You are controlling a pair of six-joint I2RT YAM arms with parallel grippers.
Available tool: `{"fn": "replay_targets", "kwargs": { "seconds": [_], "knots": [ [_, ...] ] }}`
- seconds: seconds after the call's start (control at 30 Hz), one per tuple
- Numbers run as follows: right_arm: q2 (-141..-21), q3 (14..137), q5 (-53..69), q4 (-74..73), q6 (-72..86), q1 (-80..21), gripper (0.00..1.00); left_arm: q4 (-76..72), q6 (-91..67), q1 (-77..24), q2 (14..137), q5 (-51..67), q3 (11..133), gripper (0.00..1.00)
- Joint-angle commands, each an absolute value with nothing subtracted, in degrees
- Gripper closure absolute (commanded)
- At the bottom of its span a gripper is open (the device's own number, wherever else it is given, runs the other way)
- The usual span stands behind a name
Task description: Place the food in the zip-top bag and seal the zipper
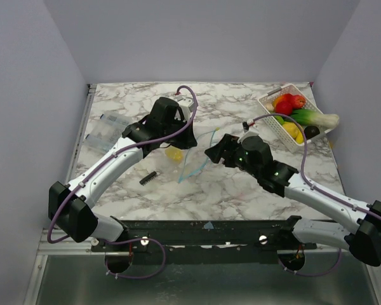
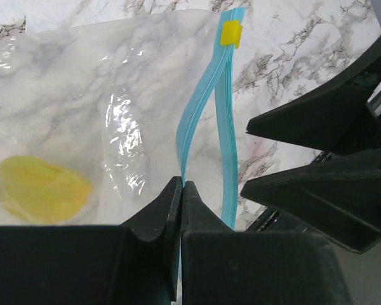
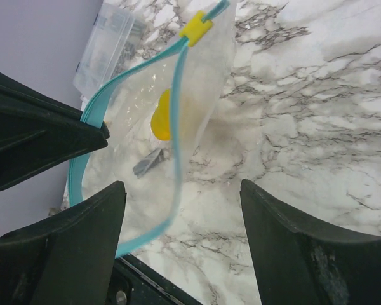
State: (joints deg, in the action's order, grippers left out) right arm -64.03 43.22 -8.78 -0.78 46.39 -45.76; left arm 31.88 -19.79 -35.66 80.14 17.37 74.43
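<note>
**Top external view.** The marble-patterned bench [image 1: 241,190] is closed in by lilac walls [image 1: 38,95] at the left, back and right of frame. Bare marble lies open across the lower centre and lower right. A white slotted basket [image 1: 271,116] of red, orange, yellow, green and dark toy foods [image 1: 292,108] sits at the upper right, against the bench's right edge. A clear packet [image 1: 105,132] lies near the left edge, and a small black bar [image 1: 148,178] lies below centre. The clear, floppy zip-top bag [image 1: 185,155] is at frame centre, between the left pincer [image 1: 171,143] and the right pincer [image 1: 210,152]. Neither pincer's state can be told here.

**Left wrist view.** The left pincer [image 2: 182,185] is pressed together on the teal-blue zipper strip [image 2: 228,152], clamping it at lower centre. The strip's two halves bow apart and meet at a yellow slider tab [image 2: 230,33] at the top. A yellow toy food piece [image 2: 41,189] lies inside the bag [image 2: 114,76] at lower left. The right pincer [image 2: 244,159], fingers apart, stands just beside the strip at the right.

**Right wrist view.** The right pincer [image 3: 181,185] is spread wide, and one half of the strip [image 3: 75,171] curves down between its fingers; contact cannot be told. This view shows the bag [image 3: 203,95] gaping at the mouth, with the yellow piece [image 3: 162,114] within.
</note>
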Motion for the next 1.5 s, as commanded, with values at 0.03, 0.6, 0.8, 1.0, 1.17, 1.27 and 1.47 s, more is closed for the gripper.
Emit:
{"fn": "replay_targets", "kwargs": {
  "seconds": [0.03, 0.6, 0.8, 1.0, 1.17, 1.27, 1.47],
  "knots": [
    [-59.9, 46.5, -16.4, -9.4, 41.9, -46.1, 0.24, 31.7, -20.2, -35.2, 79.9, 18.7, 74.7, 1.00],
    [-57.2, 48.9, -14.8, -16.8, 35.5, -17.9, 0.08, 32.0, -20.7, -34.6, 81.2, 19.6, 75.1, 1.00],
    [-69.6, 55.7, -11.1, -19.1, 34.6, -1.4, 0.00, 31.8, -21.2, -34.6, 81.1, 20.7, 75.0, 1.00],
    [-84.9, 66.1, -6.6, -21.4, 32.4, 7.3, 0.00, 31.7, -21.4, -34.5, 81.3, 21.4, 75.1, 1.00],
    [-92.8, 72.5, -12.3, -22.9, 27.8, 7.5, 0.00, 31.7, -21.6, -34.3, 81.5, 22.0, 75.1, 1.00],
    [-96.6, 74.4, -14.6, -23.2, 26.4, 7.5, 0.00, 31.6, -21.7, -34.3, 81.4, 22.4, 75.1, 1.00],
    [-101.6, 75.4, -14.8, -23.6, 25.7, 7.6, 0.00, 31.7, -21.5, -34.2, 81.1, 22.0, 75.0, 1.00]
  ]
}}
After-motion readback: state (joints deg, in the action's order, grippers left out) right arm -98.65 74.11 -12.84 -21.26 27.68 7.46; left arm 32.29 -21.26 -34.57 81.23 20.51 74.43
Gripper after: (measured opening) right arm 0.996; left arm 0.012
